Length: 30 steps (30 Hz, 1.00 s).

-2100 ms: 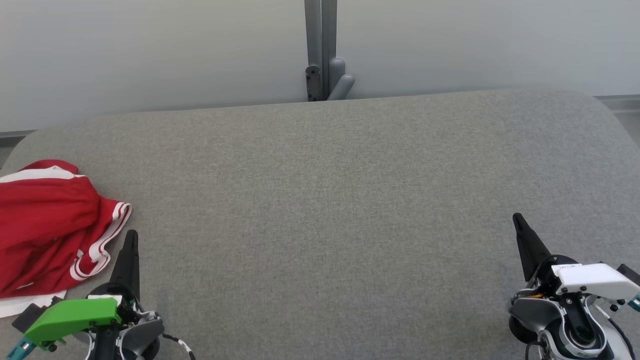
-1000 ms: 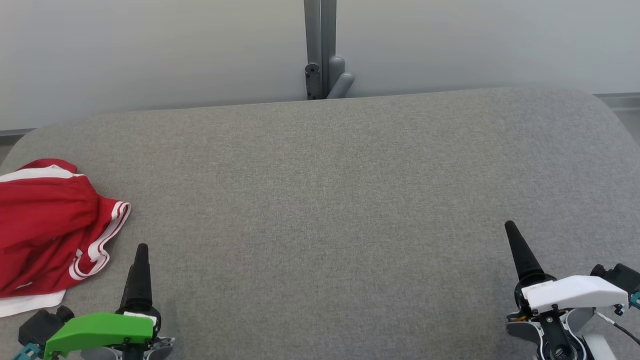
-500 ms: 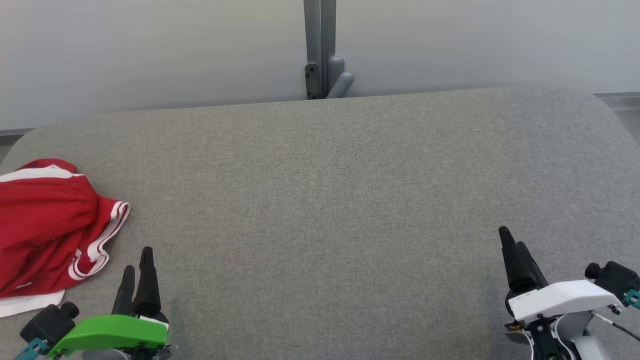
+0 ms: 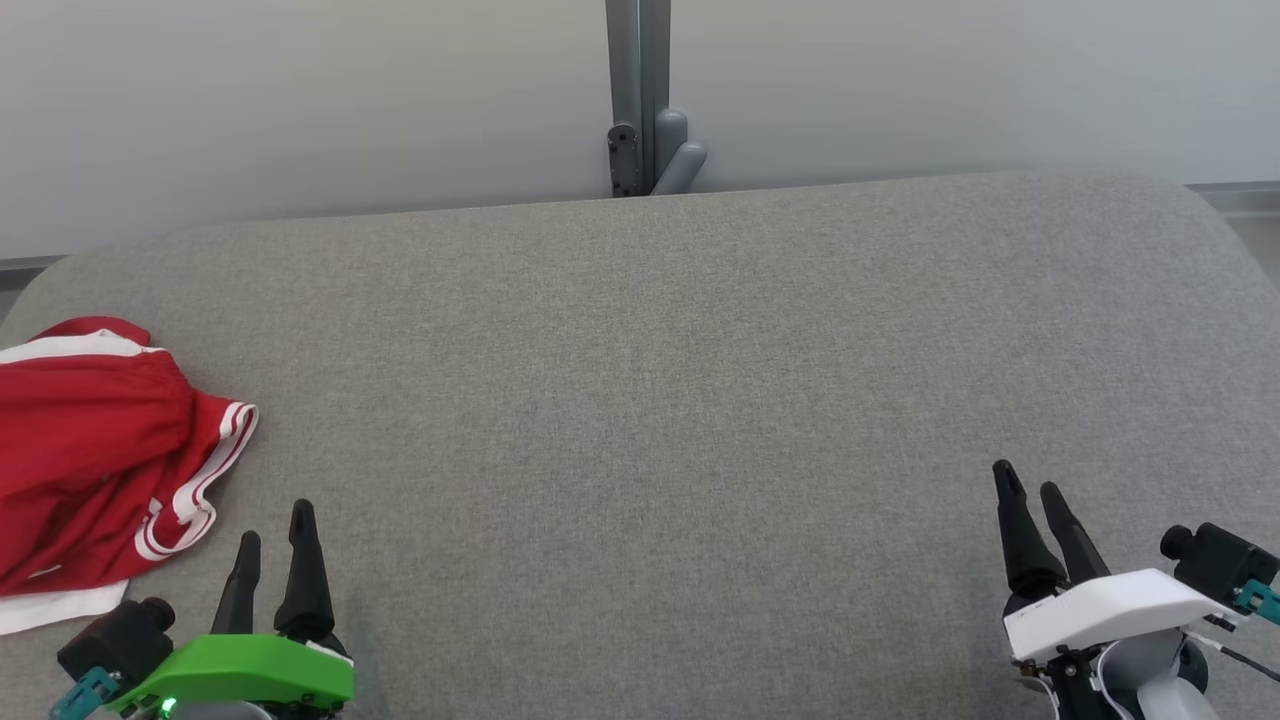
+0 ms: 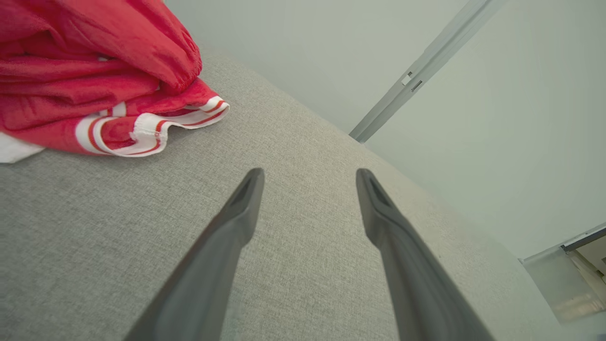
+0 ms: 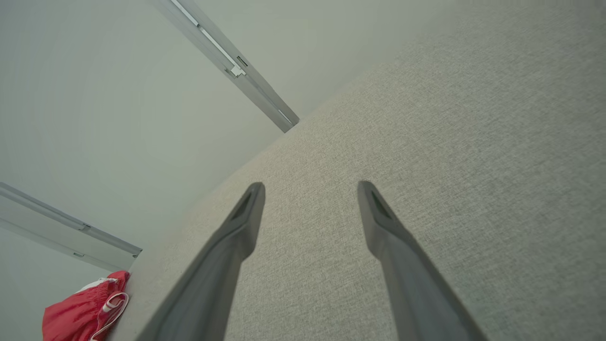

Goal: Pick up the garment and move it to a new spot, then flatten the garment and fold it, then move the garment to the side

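Red garment point(image 4: 90, 460) lies just left of left tool point(image 4: 274, 522)

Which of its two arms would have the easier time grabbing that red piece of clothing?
Probably left. The left arm sits just beside the red garment at the left edge of the grey table, jaws open and empty. The right arm, also open, is far across it.

The garment point(image 4: 90, 470) is red with white stripes along its hem, the table point(image 4: 660, 400) a speckled grey, the left gripper point(image 4: 272, 550) green-cased, the right gripper point(image 4: 1030, 510) white-cased, with dark fingers.
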{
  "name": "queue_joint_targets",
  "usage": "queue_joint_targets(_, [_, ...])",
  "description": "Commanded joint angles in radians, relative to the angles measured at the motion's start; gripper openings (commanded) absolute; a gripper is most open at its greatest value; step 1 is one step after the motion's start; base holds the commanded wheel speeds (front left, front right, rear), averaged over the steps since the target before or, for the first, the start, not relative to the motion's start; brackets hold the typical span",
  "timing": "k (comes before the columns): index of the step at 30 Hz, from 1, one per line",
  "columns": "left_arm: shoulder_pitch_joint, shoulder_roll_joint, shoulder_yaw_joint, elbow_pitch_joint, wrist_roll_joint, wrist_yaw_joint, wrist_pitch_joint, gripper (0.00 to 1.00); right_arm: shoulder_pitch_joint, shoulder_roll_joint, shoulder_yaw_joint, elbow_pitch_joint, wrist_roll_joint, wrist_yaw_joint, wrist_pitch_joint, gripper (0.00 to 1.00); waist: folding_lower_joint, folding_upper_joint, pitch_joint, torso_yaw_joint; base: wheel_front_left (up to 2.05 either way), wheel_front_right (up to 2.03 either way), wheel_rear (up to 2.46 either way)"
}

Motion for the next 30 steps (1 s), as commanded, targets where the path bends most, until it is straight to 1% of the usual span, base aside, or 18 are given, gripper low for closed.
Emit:
queue_joint_targets(1, [0.005,0.006,0.002,-0.009,0.028,0.003,-0.01,1.0,-0.003,-0.009,0.001,-0.016,-0.028,0.0,-0.008,1.0,0.0,0.0043,0.0,0.0,0.0,0.0,0.0])
queue_joint_targets(12, [0.011,0.01,-0.012,0.0,0.168,0.01,-0.041,1.0,0.007,-0.012,0.015,-0.02,-0.152,0.0,-0.04,1.0,0.0,0.0052,0.003,-0.004,0.0,0.0,0.0])
queue_joint_targets(13, [0.014,0.01,-0.016,0.002,0.193,0.011,-0.047,1.0,0.01,-0.014,0.02,-0.02,-0.171,0.0,-0.046,1.0,0.0,0.0054,0.002,-0.005,0.0,0.0,0.0])
queue_joint_targets(30, [0.023,0.015,-0.034,0.049,0.366,0.027,-0.089,1.0,0.019,-0.029,0.063,-0.01,-0.337,0.001,-0.089,1.0,0.0,0.0067,0.008,-0.008,0.0,0.0,0.0])
